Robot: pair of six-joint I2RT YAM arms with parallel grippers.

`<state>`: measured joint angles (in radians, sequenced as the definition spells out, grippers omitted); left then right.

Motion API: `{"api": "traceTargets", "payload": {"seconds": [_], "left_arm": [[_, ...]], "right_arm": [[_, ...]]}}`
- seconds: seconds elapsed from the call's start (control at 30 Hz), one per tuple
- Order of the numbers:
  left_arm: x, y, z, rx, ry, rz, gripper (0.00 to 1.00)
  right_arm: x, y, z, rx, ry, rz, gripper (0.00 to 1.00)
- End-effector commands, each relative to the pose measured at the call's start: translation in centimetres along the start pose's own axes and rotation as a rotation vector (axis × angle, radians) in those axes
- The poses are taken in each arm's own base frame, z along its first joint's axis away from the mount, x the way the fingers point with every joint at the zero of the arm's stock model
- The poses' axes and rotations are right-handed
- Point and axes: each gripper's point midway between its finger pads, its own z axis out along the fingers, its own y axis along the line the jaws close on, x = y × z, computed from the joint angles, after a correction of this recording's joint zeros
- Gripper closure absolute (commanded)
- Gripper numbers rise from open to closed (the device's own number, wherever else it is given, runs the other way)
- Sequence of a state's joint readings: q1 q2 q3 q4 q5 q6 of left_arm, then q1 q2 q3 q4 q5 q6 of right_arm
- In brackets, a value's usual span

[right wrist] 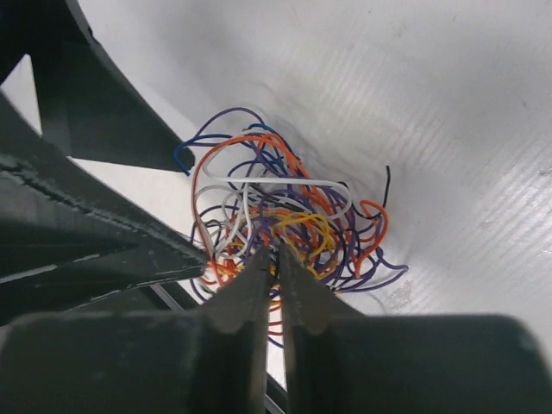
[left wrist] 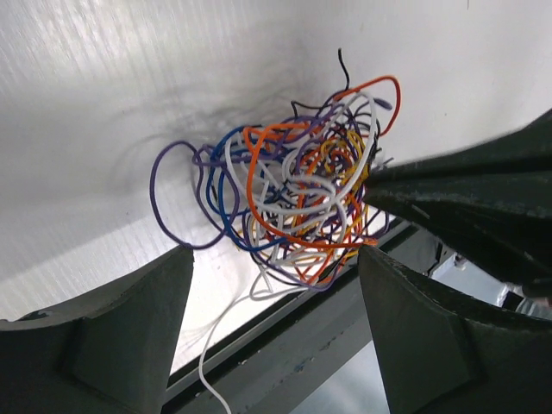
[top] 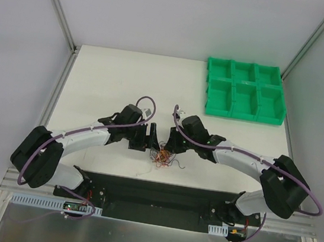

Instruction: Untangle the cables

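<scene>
On the left of the bench (top: 114,79), the left arm reaches in toward the middle, and the left tool (top: 150,136) hangs just above the surface with its jaws spread wide; in its own wrist view the left tool (left wrist: 276,259) has one finger at each lower corner and grips nothing. The cables (top: 162,158) lie as one small curly knot near the front edge of the bench, just beside the dark base plate and between the two tools. Close up, the cables (left wrist: 302,198) show orange, white, purple, blue, yellow and black strands looped through each other, with one purple loop sticking out to the left and a white strand trailing toward the bench edge. From the right, the right tool (top: 170,140) points down into the knot; in its wrist view the right tool (right wrist: 276,254) is closed to a thin slit, its tips pinching strands in the middle of the cables (right wrist: 285,216). A green tray (top: 207,85) of six compartments sits at the far right corner, well apart from the knot
</scene>
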<state>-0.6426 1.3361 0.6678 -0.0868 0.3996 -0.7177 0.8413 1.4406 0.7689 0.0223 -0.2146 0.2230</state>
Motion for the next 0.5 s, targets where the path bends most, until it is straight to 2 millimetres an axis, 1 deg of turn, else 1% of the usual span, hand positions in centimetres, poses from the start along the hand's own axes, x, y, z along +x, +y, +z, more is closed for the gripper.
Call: {"api": "traceTargets", "payload": {"seconds": [0.0,0.07,0.1,0.17,0.27,0.37,0.43,0.47], "left_arm": [[-2.1,-0.8,0.7,-0.021,-0.046,0.041,0.23],[-2.4,-0.6,1.3,-0.039,-0.036,0.036,0.21],[-2.7,-0.7,1.7,-0.042,-0.031,0.034,0.21],[-2.7,-0.4,2.5,-0.056,-0.007,0.024,0.21],[-2.7,0.6,4.2,-0.092,0.030,0.010,0.23],[-2.8,2.3,4.8,-0.157,0.020,0.001,0.26],[-2.9,3.7,4.7,-0.203,0.003,-0.013,0.27],[-3.0,4.3,4.6,-0.217,-0.004,-0.022,0.28]], "right_arm": [[-2.4,2.2,-0.5,-0.060,-0.073,0.007,0.99],[-2.7,2.6,-1.6,-0.071,-0.099,0.008,0.99],[-3.2,3.2,-2.6,-0.091,-0.127,0.003,0.99],[-3.7,4.1,-4.0,-0.122,-0.161,0.000,0.99],[-5.8,6.7,-7.4,-0.204,-0.248,-0.015,0.99],[-8.6,8.5,-11.7,-0.220,-0.349,-0.055,0.99],[-11.1,9.6,-15.7,-0.195,-0.435,-0.103,0.99],[-12.3,9.8,-17.8,-0.168,-0.485,-0.137,0.99]]}}
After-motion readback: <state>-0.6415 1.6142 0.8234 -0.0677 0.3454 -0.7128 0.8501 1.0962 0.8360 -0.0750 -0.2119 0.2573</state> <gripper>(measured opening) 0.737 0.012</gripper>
